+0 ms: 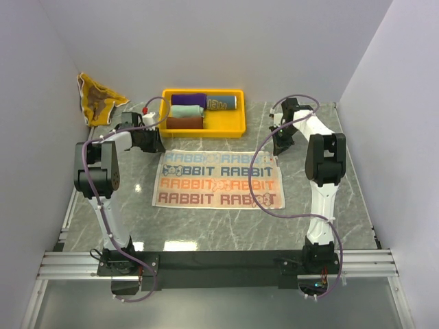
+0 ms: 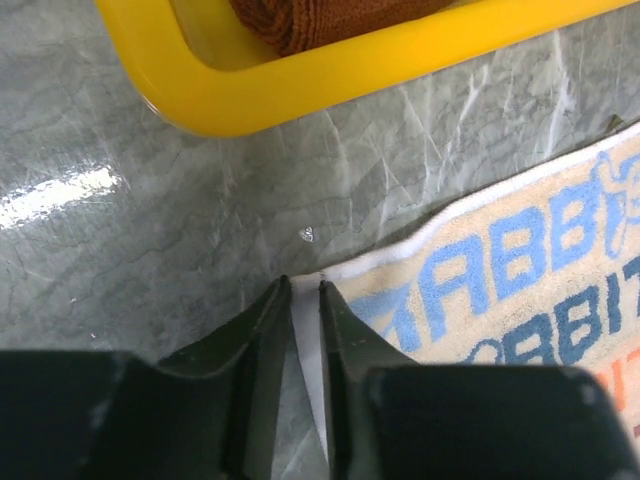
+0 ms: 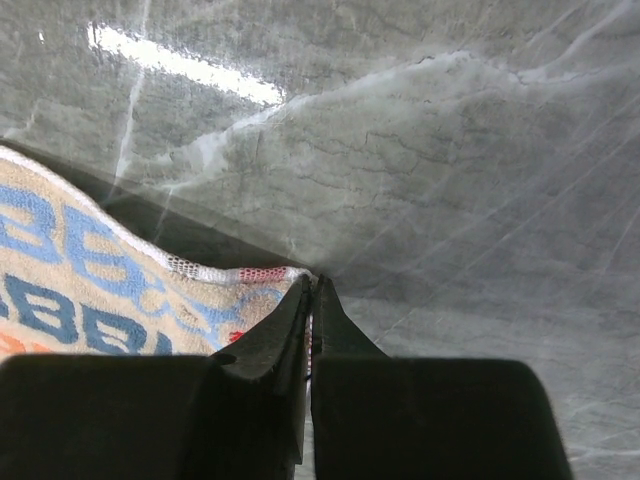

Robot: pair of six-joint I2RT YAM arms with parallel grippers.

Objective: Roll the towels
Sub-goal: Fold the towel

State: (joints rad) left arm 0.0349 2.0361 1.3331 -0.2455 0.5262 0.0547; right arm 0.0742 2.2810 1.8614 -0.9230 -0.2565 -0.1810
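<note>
Your right gripper (image 3: 312, 288) is clamped on one corner of the flat cream cloth RABBIT-lettered towel (image 1: 218, 179), mid-frame from above; your left gripper (image 2: 305, 290) pinches another.

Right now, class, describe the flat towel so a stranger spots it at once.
On the table, in front of the yellow tray, lies one towel spread flat. Unlike the rolled towels in it and the crumpled one far left, it shows rows of RABBIT lettering.

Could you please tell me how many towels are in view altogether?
6. Four rolled in the yellow tray: purple, mint, maroon and blue-grey. One RABBIT towel lies flat mid-table. One yellow-brown towel is crumpled at the far left. More may be hidden.
</note>
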